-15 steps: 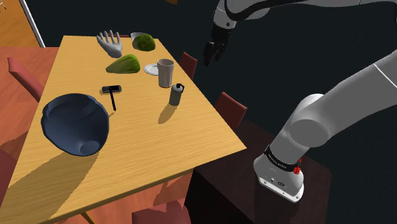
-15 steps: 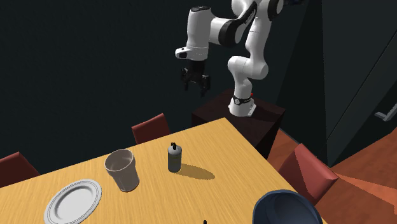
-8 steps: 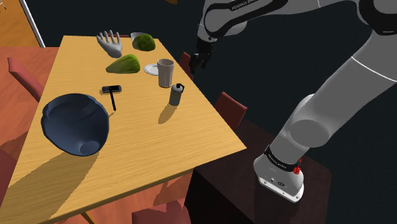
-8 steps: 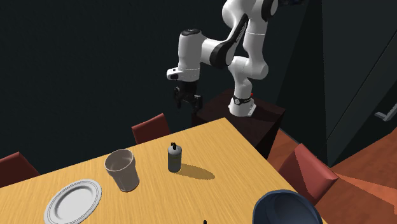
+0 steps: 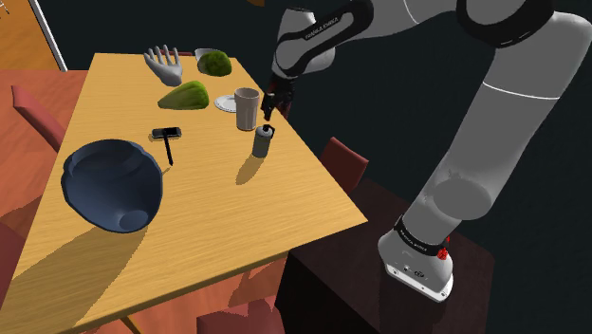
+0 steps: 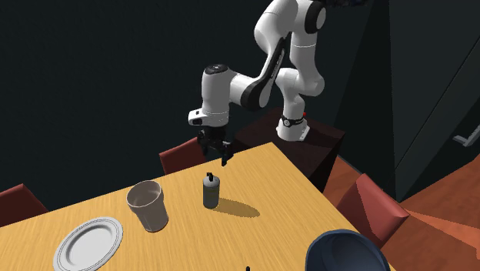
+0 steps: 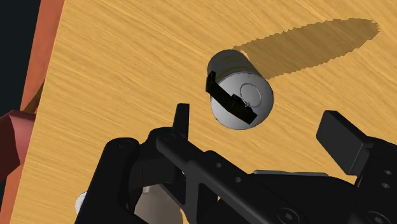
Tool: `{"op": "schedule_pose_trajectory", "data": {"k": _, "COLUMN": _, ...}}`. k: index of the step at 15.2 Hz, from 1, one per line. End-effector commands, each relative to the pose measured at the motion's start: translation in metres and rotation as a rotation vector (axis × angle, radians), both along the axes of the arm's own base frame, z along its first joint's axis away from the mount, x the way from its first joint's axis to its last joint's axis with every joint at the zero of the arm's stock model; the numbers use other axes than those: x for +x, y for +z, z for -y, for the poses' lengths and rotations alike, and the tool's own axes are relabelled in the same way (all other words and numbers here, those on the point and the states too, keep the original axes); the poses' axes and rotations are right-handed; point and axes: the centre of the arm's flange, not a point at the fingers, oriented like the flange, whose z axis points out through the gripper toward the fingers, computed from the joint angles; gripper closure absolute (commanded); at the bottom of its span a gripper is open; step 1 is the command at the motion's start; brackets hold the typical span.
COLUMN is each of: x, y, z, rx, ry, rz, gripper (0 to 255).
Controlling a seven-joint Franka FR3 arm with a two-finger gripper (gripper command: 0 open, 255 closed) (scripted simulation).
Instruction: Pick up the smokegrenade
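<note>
The smoke grenade (image 5: 262,140) is a small grey canister with a black lever on top. It stands upright on the wooden table (image 5: 218,213) near the edge on the shoulder view's right. My black gripper (image 5: 272,104) hangs a little above it and slightly off toward that edge, pointing down. In the second exterior view the gripper (image 6: 216,154) is just over the grenade (image 6: 210,190) without touching it. In the wrist view the grenade's top (image 7: 242,98) lies ahead of the open gripper (image 7: 261,127), and nothing sits between the fingers (image 7: 182,121).
A grey cup (image 5: 247,107) and a white plate (image 5: 226,102) stand close behind the grenade. Farther off are two green mossy lumps (image 5: 186,96), a grey hand model (image 5: 164,64), a black tool (image 5: 168,140) and a big blue bowl (image 5: 114,182). Red chairs (image 5: 343,161) line the table's edge.
The arm has swung down and toward the shoulder view's left, bringing the gripper from high beyond the table's edge to just above the grenade. Nothing on the table moved.
</note>
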Motion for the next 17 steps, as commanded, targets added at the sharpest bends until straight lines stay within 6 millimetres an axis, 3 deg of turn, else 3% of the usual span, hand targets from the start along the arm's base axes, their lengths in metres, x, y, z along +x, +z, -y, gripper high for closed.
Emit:
{"op": "schedule_pose_trajectory", "data": {"k": 1, "x": 0.018, "y": -0.02, "z": -0.007, "rx": 0.002, "ry": 0.003, "rz": 0.003, "gripper": 0}}
{"op": "schedule_pose_trajectory", "data": {"k": 4, "x": 0.04, "y": -0.042, "z": -0.011, "rx": 0.004, "ry": 0.007, "rz": 0.006, "gripper": 0}}
{"op": "schedule_pose_trajectory", "data": {"k": 11, "x": 0.04, "y": -0.082, "z": -0.011, "rx": 0.004, "ry": 0.007, "rz": 0.006, "gripper": 0}}
{"op": "schedule_pose_trajectory", "data": {"k": 13, "x": 0.04, "y": -0.082, "z": -0.011, "rx": 0.004, "ry": 0.007, "rz": 0.006, "gripper": 0}}
{"op": "schedule_pose_trajectory", "data": {"k": 14, "x": 0.04, "y": -0.082, "z": -0.011, "rx": 0.004, "ry": 0.007, "rz": 0.006, "gripper": 255}}
{"op": "schedule_pose_trajectory", "data": {"k": 17, "x": 0.04, "y": -0.082, "z": -0.012, "rx": 0.004, "ry": 0.007, "rz": 0.006, "gripper": 255}}
